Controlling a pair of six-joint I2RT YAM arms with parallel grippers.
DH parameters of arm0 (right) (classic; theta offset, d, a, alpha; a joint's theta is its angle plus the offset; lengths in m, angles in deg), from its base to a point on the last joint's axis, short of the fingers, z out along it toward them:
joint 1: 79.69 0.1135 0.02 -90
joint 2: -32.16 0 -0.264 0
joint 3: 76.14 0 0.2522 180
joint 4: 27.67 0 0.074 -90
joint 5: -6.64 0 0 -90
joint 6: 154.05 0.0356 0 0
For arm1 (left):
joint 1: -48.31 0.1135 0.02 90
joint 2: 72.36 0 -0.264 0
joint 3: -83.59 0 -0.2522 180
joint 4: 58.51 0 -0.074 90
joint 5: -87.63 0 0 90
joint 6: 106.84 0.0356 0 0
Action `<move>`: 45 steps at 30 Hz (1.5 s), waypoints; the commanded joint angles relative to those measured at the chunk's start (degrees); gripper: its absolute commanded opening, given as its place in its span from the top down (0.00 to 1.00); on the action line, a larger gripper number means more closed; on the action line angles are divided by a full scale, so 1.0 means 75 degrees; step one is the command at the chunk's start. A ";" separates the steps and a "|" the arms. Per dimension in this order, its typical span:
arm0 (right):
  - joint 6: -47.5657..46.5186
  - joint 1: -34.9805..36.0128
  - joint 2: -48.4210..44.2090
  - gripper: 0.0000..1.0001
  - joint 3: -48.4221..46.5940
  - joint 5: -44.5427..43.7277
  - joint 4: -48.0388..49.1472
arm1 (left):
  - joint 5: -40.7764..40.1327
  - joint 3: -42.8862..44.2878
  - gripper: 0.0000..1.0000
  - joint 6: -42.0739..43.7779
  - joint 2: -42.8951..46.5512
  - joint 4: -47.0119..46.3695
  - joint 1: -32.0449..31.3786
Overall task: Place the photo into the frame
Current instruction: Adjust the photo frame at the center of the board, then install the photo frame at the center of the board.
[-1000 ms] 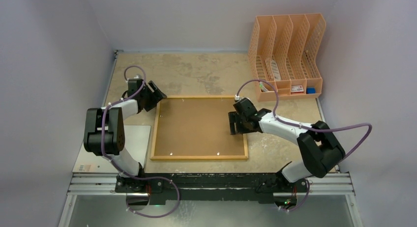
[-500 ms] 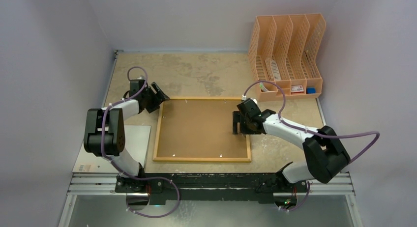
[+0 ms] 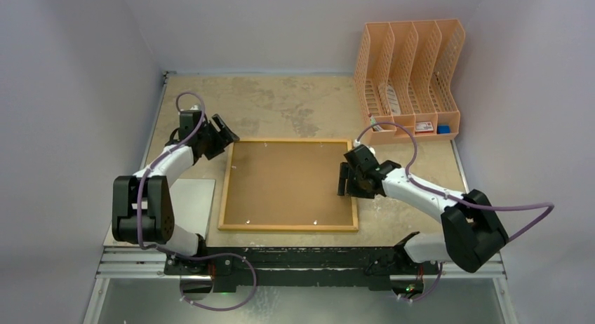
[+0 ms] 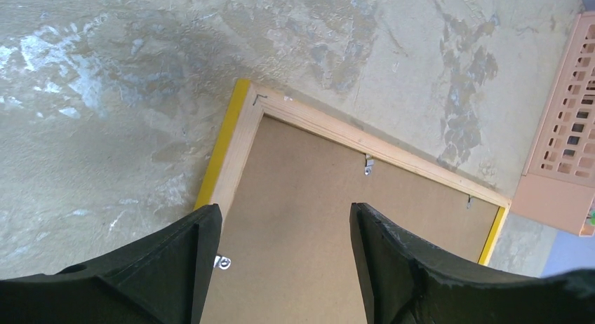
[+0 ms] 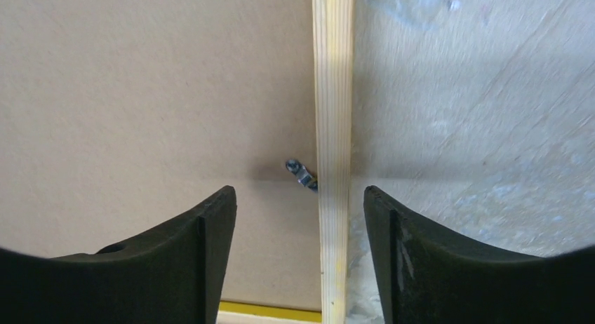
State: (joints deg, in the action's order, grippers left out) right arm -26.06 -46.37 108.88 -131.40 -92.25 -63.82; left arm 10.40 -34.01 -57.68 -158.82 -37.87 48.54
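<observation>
Lilac walls close in a mottled beige table (image 3: pixel 295 106), where the frame (image 3: pixel 291 227) lies face down in the middle, pale wood back upward and a sliver of yellow showing at its edges. A brown board (image 3: pixel 288 184) fills its opening. No photo shows in any view; whether it sits under the board I cannot tell. The left gripper (image 4: pixel 282 219) hovers over the far-left corner, jaws wide and holding nothing, with small metal tabs (image 4: pixel 368 165) visible along the rails. The right gripper (image 5: pixel 298 198) hangs over the right rail, jaws wide either side of it and of a tab (image 5: pixel 300 175) that lies on the board, gripping neither. A grey-white panel (image 3: pixel 193 205) lies near the left arm's base, and a peach rack (image 3: pixel 410 78) stands far right. The step in hand looks like working the tabs that hold the board. Next, the right gripper likely needs to come down on that tab and swing it without shifting the frame.
</observation>
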 commanded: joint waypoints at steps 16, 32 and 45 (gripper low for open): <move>0.0831 -0.0129 0.0231 0.48 0.0141 -0.0973 -0.0346 | 0.0030 -0.0471 0.30 0.0395 0.0598 0.0239 -0.0031; -0.0003 -0.0540 -0.0016 0.47 0.0263 0.0186 0.0380 | -0.0118 -0.0766 0.30 0.0427 0.0666 0.0221 -0.0031; 0.0044 -0.0540 -0.0163 0.47 0.0247 0.0457 -0.0400 | -0.0309 -0.0803 0.30 0.0395 0.0753 0.0236 -0.0031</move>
State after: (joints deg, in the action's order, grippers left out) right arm -25.66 -50.26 108.75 -129.52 -89.78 -63.86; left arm 9.16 -39.49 -55.97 -155.41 -34.81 48.54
